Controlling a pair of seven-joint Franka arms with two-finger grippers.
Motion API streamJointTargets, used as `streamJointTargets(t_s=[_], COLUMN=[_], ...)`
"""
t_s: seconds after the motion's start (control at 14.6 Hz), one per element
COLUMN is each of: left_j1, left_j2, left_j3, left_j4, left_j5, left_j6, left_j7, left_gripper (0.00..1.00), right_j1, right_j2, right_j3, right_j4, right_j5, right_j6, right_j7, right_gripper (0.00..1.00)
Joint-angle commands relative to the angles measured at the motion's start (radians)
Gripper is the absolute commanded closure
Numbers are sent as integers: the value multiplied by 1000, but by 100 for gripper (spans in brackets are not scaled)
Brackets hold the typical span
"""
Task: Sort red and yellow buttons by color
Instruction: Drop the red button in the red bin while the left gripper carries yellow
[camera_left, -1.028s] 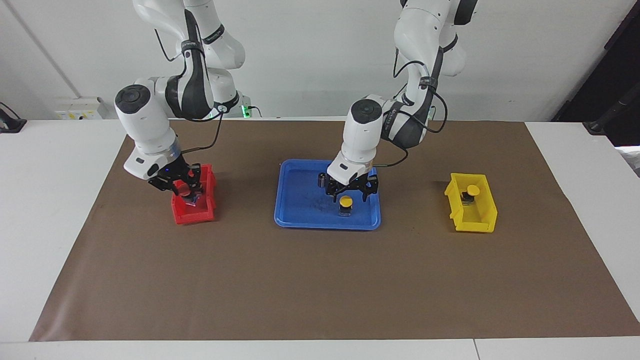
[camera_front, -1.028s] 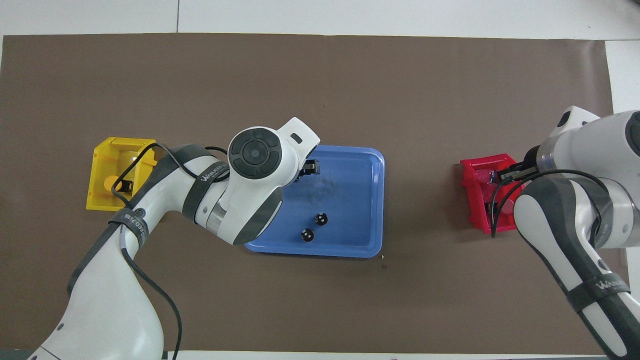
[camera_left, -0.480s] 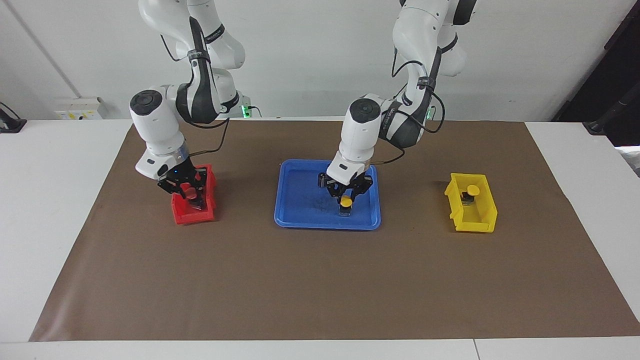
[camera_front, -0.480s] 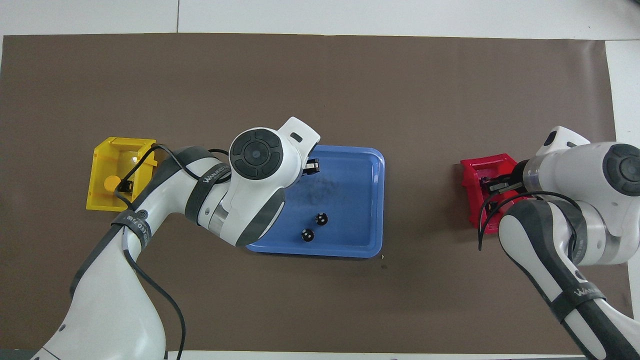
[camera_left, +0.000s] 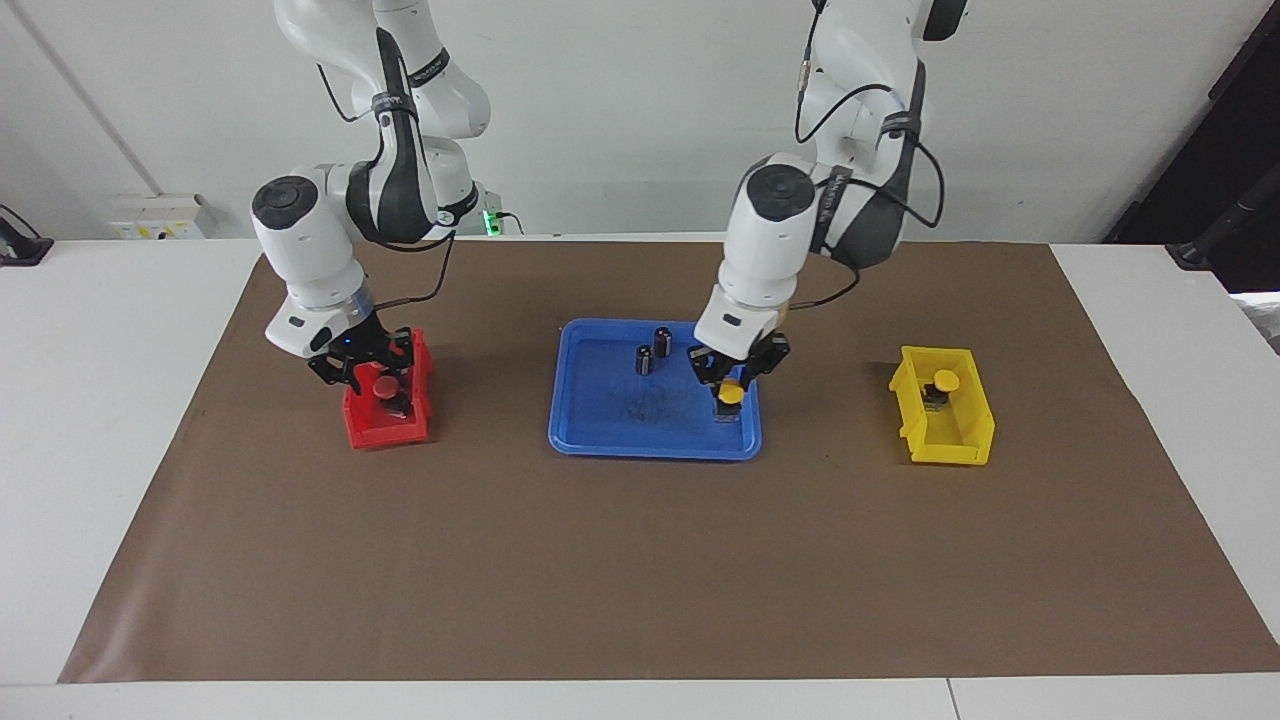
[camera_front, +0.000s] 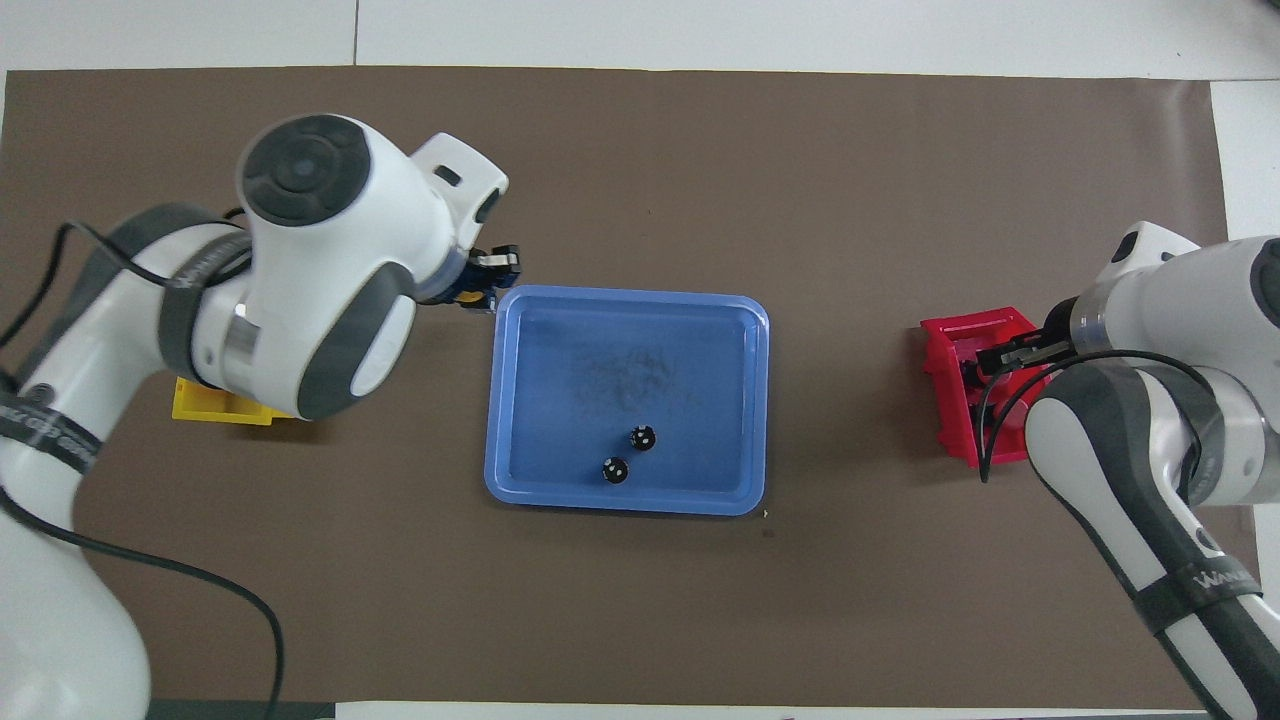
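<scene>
Left gripper (camera_left: 733, 385): clamped on yellow button (camera_left: 731, 394), raised over blue tray (camera_left: 600, 440). Right gripper (camera_left: 368, 372): over red bin (camera_left: 385, 432), fingers open. Both views show red button (camera_left: 385, 387).

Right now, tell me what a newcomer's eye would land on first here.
The left gripper stands out first, shut on a yellow button over the edge of the blue tray at the left arm's end. Next comes the right gripper, open above the red bin, its red button released. The yellow bin near the left arm's end holds another yellow-capped button, and two dark cylinders remain in the tray.
</scene>
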Motion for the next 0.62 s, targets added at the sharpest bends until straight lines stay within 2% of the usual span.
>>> streamJointTargets(t_s=[0.0, 0.07, 0.21, 0.34, 0.55], left_j1=[198, 265, 342, 385, 382], left_j2=[-2, 4, 9, 9, -7], left_j3=[-12, -12, -12, -12, -14], left_j4=[32, 49, 56, 46, -14], left_j5=[-9, -14, -17, -17, -18], left_j6=[-32, -30, -18, -10, 8], left_j7=[234, 312, 412, 460, 460], left_gripper=[98, 98, 98, 99, 99], right_j1=[-9, -9, -12, -25, -29], right_j2=[-6, -6, 1, 6, 21], right_j3=[9, 9, 9, 7, -4], right_j4=[167, 242, 377, 459, 591], right_j5=[20, 20, 20, 20, 13], right_j6=[-200, -289, -436, -515, -654], right_j7=[-7, -1, 40, 79, 96], right_gripper=[11, 0, 0, 0, 0])
